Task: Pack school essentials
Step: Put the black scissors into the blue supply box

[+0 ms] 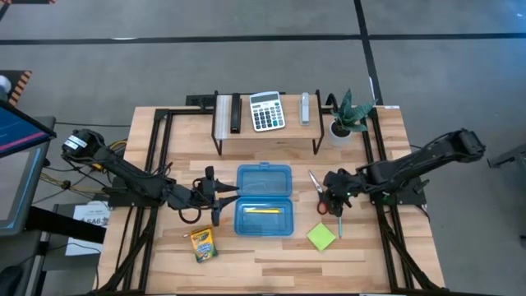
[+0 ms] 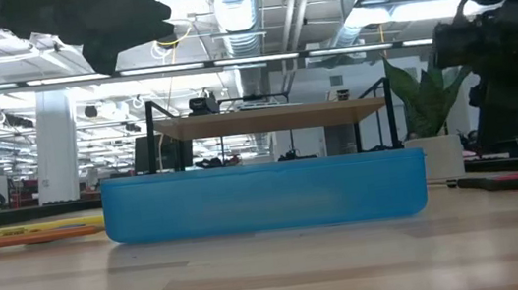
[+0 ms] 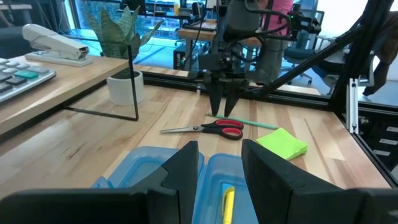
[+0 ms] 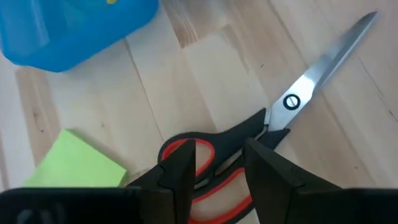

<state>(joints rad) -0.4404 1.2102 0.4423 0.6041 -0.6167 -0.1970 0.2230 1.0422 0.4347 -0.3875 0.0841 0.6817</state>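
Right gripper [image 4: 216, 163] is hovering spread over the scissors [image 4: 249, 146] handles; the loops could slip aside or the blades swing. Left gripper [image 3: 217, 168], parted, is waiting at the box [image 1: 264, 200].

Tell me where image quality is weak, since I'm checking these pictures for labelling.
Low view: ceiling lights glare, arms are dark silhouettes, and the blue box looks soft. Right wrist view: the scissors sit very close behind the right claw. High view: evenly lit.
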